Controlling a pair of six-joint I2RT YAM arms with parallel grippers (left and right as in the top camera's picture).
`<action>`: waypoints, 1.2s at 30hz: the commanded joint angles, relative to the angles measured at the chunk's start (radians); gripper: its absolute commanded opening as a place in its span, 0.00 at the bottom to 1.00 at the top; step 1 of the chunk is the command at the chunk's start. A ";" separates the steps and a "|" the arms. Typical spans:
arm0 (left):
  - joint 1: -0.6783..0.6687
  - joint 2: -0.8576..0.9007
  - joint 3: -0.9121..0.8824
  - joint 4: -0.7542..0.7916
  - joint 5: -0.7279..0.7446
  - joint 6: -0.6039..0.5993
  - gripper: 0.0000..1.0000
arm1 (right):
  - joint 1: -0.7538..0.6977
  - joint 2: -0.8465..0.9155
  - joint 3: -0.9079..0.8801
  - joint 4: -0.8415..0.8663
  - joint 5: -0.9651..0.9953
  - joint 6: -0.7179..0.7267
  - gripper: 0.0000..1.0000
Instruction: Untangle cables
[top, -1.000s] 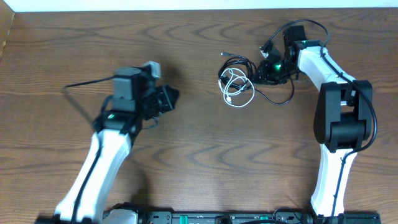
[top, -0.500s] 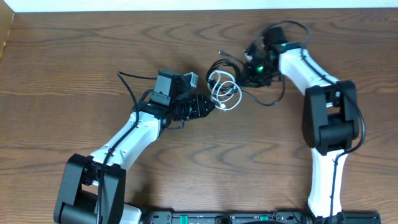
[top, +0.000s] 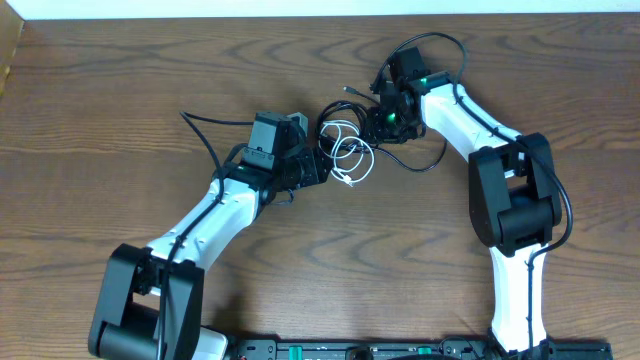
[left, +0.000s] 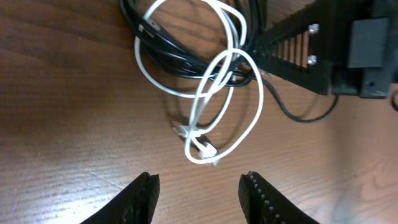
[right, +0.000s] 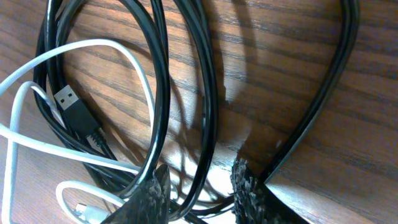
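In the overhead view we see a brown wood-grain table (top: 100, 100) with a pale strip (top: 300, 8) along its 12 o'clock edge. The left arm (top: 215, 215) rises from its base at 7 o'clock and stretches toward 1 o'clock. The left gripper (top: 322, 165) sits just beside the cables, which lie a little above the table's middle. The right arm (top: 455, 95) climbs from 5 o'clock, bends at a dark elbow and reaches toward 10 o'clock. The right gripper (top: 378, 118) is at the 3 o'clock side of the tangle, with a green light glowing on its wrist. The white cable (top: 355, 150) loops at the 6 o'clock side of the black cables (top: 330, 115).

From the left wrist we look down on the same wood grain (left: 74, 112). The left gripper (left: 199, 193) stands partly open at 6 o'clock with nothing between its tips. The white cable (left: 204, 148) ends just above the gap. The black cables (left: 168, 59) coil at 11 o'clock. A toothed finger of the right gripper (left: 292, 50) comes in at 2 o'clock.

From the right wrist the wood (right: 280, 62) fills the frame. The right gripper (right: 200, 198) is parted at 6 o'clock. Strands of the black cables (right: 163, 74) run through the gap, which is wider than they are, so they do not look clamped. The white cable (right: 93, 43) curves at 10 o'clock over a black USB plug (right: 71, 102).
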 joint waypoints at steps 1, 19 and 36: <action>-0.002 0.036 0.006 0.018 -0.028 0.005 0.46 | -0.007 -0.006 -0.005 -0.003 0.050 -0.008 0.31; -0.127 0.061 0.006 0.140 -0.367 0.005 0.46 | -0.006 -0.006 -0.005 -0.004 0.153 -0.008 0.54; -0.185 0.246 0.006 0.363 -0.376 0.033 0.19 | -0.005 -0.005 -0.006 0.000 0.154 -0.008 0.56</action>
